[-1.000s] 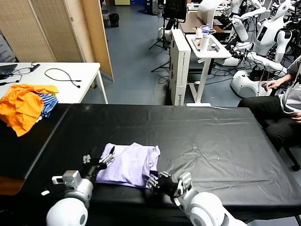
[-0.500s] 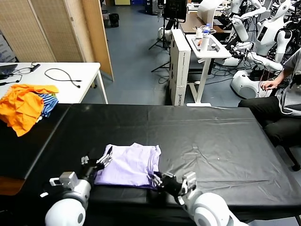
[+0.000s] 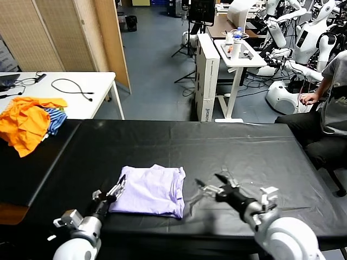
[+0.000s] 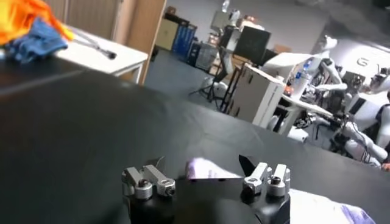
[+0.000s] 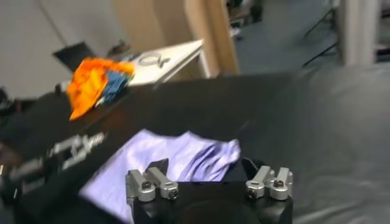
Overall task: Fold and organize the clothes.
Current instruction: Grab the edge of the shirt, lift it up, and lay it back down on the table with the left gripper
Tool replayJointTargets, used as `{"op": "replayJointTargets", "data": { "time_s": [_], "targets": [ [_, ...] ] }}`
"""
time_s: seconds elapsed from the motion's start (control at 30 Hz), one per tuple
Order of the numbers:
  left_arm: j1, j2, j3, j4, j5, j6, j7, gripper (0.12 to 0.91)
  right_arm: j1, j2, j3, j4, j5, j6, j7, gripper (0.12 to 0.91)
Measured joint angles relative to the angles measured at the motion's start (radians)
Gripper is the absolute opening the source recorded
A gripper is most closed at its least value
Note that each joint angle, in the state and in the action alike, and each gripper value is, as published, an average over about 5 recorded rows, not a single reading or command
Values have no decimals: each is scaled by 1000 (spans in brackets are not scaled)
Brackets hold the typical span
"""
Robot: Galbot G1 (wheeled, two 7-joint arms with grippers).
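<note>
Withdrawn rightward, right end effector is spread, empty; folded T-shirt seemingly lies long-axis left-right.

left gripper: fingers spread, low | right gripper: fingers spread, raised

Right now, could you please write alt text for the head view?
A folded lavender T-shirt lies on a black table. The left gripper is at its near left edge, the right gripper just off its right edge, both with open jaws.
</note>
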Motion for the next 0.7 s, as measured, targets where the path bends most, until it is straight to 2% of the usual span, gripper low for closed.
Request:
{"op": "replayJointTargets", "data": {
  "time_s": [0.17,0.37,0.5,0.6,0.7],
  "targets": [
    [1,-3,4,31,0,-10,13,907,-12,2,55,4,5,-1,-1,907],
    [3,-4,10,55,1,-22,19,907,-17,7,74,6,5,-2,0,907],
    [-1,-5,14,68,0,-27,20,857,-17,9,78,6,4,-2,0,907],
    [-3,-7,15,75,-10,-28,20,722,-18,11,79,5,2,-2,0,907],
    [-4,-8,14,78,-29,-24,18,512,-19,15,76,2,-1,-2,0,907]
  ]
}}
